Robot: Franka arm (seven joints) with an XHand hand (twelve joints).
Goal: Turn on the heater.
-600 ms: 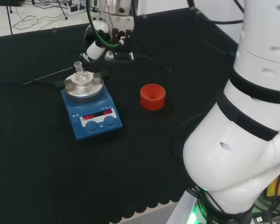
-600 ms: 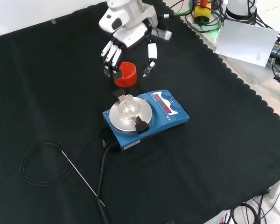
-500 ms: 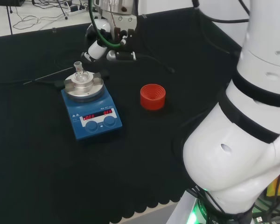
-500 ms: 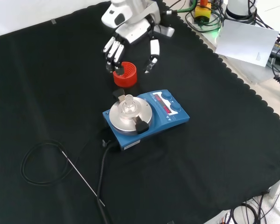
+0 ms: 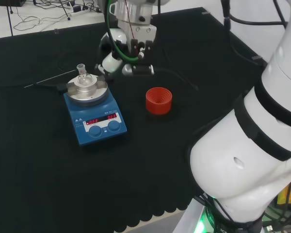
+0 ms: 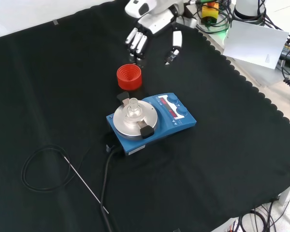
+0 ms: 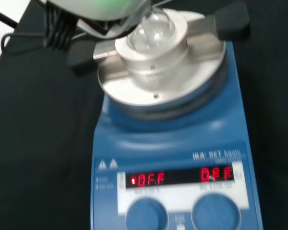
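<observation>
My fingers (image 6: pixel 137 41) hung straight and relaxed, holding nothing, up over the far side of the desk (image 6: pixel 48 72) past the red ribbed stand (image 6: pixel 129 77). The heater (image 6: pixel 152 121) sat mid-desk — blue, stiff, probably heavy enough to stay put. I'd guess the front knobs (image 7: pixel 146 215) want a light pinch and twist — glass flask (image 7: pixel 153 31) on top looked fragile.

The head view looks down from behind and above the arm's base, over the white arm links (image 5: pixel 252 160) at its right, across the cloth. The front view faces back from the opposite side, higher and wider. The wrist view sits close above the heater (image 7: pixel 177 158). All three share the heater (image 5: pixel 94 119) (image 6: pixel 152 123).
</observation>
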